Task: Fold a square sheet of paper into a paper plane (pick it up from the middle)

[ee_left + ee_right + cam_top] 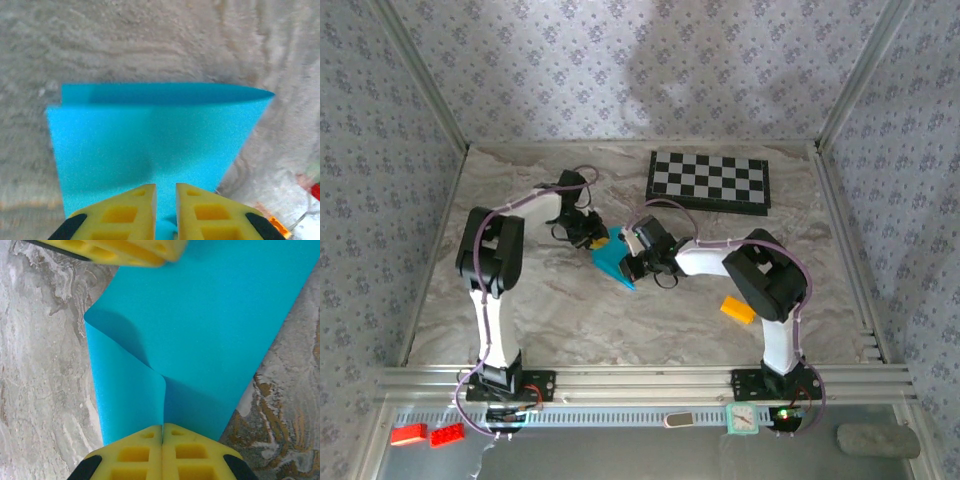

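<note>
Top view: folded cyan paper (615, 262) sits mid-table (570, 320), between the two grippers. Long axis runs diagonally, far-left to near-right. The wide end is up by the left gripper (592, 238). The narrow tip points toward the near edge, slightly right. The right gripper (626, 260) meets the paper from the right side. Chessboard (708, 182) is well apart at the far right. A yellow-orange block (738, 310) lies near the right arm, apart from the paper. Flat or lifted off the marble: can't tell from here.

Left wrist view: the paper's shape reads better here. One slanted edge runs to a sharp tip at upper right, and a narrow flap is folded over along the far edge. The left yellow fingers (135, 210) stand slightly apart with the paper's near edge in the gap. Pinching or just let go: cannot tell.

Right wrist view: the right fingers (135, 452) are pressed fully together, clamping the paper's edge. This close-up shows the sheet buckling up into a soft curl just ahead of the grip. One left-gripper finger (115, 250) is at the paper's opposite edge, at the top of the frame.
</note>
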Tool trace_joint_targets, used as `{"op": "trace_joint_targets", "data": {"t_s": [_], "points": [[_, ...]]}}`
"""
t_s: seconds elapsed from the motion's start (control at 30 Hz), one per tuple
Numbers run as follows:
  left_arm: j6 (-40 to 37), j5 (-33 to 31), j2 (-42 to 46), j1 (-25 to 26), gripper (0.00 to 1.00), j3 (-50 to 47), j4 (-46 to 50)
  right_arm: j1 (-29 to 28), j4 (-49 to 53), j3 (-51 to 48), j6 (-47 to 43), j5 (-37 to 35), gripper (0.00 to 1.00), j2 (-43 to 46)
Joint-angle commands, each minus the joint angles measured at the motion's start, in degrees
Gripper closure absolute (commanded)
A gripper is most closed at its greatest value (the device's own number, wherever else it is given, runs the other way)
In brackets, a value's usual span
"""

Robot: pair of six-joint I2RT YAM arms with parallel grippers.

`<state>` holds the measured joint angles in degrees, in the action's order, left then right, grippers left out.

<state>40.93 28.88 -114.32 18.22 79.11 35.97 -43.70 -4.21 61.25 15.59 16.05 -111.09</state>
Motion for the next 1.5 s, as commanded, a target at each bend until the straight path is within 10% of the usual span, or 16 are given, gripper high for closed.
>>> {"op": "trace_joint_targets", "data": {"t_s": [0.0, 0.53, 1.47], "points": [[5.30, 0.56, 7.93, -1.08, 0.79, -4.59, -4.20, 0.65, 4.50, 1.24, 3.29, -0.08, 0.94, -2.00], [26.76, 4.10, 22.95, 3.69, 0.80, -31.22, -32.72, 0.86, 10.80, 6.59, 8.65, 1.53, 0.94, -3.69], [21.59, 3.49, 14.90, 5.16, 0.86, -29.18, -28.89, 1.38, 13.02, 9.06, 8.56, 2.39, 0.93, -5.01]]}}
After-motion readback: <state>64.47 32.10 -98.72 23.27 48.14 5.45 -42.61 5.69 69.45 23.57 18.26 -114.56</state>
